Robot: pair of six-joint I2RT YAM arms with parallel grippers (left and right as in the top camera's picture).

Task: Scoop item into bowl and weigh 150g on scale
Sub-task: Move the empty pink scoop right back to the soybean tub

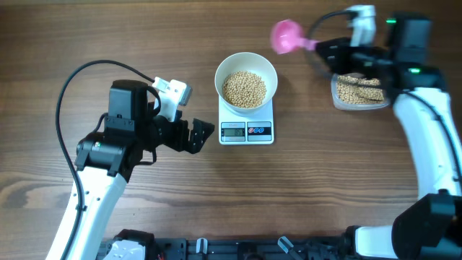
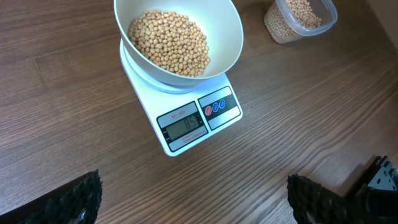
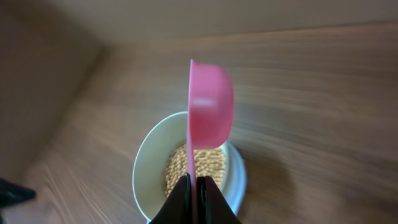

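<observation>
left end effector point(image 1: 206, 136) wide open, nothing in it, just left of the scale point(image 1: 246, 131). white bowl point(image 1: 224, 69) sits on the scale w/ a decent layer of beans point(image 1: 244, 89) inside. display digits too small to read tbh. further back, right end effector point(image 3: 194, 200) is clenched on the pink scoop point(image 1: 283, 36) handle. clear tub point(image 1: 361, 105) w/ more beans is half hidden under that arm.
</observation>
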